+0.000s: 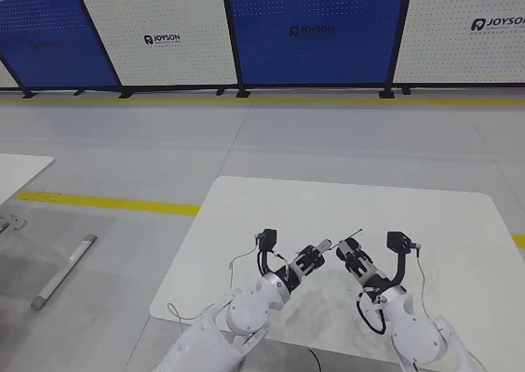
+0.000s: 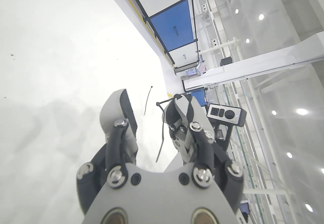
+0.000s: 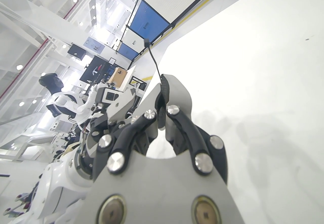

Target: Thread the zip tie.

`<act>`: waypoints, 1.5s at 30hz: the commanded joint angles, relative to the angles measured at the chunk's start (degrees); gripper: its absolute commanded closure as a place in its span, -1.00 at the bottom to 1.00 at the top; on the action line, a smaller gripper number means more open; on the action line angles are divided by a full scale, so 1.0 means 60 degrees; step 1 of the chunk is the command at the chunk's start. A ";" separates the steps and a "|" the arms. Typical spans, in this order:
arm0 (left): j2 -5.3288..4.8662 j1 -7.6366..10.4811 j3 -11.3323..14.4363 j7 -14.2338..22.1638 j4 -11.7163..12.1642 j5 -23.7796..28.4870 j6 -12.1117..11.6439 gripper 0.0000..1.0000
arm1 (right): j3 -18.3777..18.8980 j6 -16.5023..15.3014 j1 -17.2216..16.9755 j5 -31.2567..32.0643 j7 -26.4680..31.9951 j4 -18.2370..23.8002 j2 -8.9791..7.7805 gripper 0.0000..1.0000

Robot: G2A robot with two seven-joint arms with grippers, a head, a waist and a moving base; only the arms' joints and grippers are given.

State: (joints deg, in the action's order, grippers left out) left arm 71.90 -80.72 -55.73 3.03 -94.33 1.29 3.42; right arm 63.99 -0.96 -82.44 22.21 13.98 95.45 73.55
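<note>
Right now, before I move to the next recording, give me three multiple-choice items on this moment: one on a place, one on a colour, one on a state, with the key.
1. Where is the zip tie?
A. lying on the floor
B. pinched in the right claw, above the table
C. hung on a blue wall panel

2. What colour is the zip tie?
A. white
B. black
C. yellow

3. How does the left claw stand?
A. open
B. shut, with nothing in it
C. shut on a tool

Key:
1 B: the right wrist view shows the strap clamped in that claw, with the head poking out past its tip.
2 B: the strap and head are dark against the white table.
3 A: the left wrist view shows its two sides standing far apart.
</note>
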 commanded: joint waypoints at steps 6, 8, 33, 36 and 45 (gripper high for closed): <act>0.0028 0.0032 0.0075 -0.0037 0.0050 -0.0131 -0.0051 1.00 | 0.0045 -0.0104 -0.0083 0.0031 -0.0037 0.0044 -0.0003 1.00; 0.0037 0.0029 0.0075 -0.0051 0.0055 -0.0102 -0.0093 1.00 | 0.0059 -0.0125 -0.0104 0.0033 -0.0044 0.0054 -0.0003 1.00; 0.0093 0.0018 0.0022 -0.0154 0.0004 -0.0183 -0.0269 1.00 | 0.0318 -0.0578 -0.0154 -0.0246 0.0273 0.0157 -0.0030 -1.00; 0.0102 0.0044 0.0046 -0.0121 0.0012 -0.0245 -0.0246 1.00 | 0.0367 -0.0617 -0.0178 -0.0285 0.0194 0.0197 -0.0031 -1.00; 0.0117 0.0053 0.0044 -0.0071 0.0004 -0.0337 -0.0202 1.00 | 0.0465 -0.0522 -0.0184 -0.0278 0.0078 0.0269 -0.0031 0.60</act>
State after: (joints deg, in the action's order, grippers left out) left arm 72.60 -80.40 -55.44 2.56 -94.29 -0.70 2.15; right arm 66.76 -4.22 -83.56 20.55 14.45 97.05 73.35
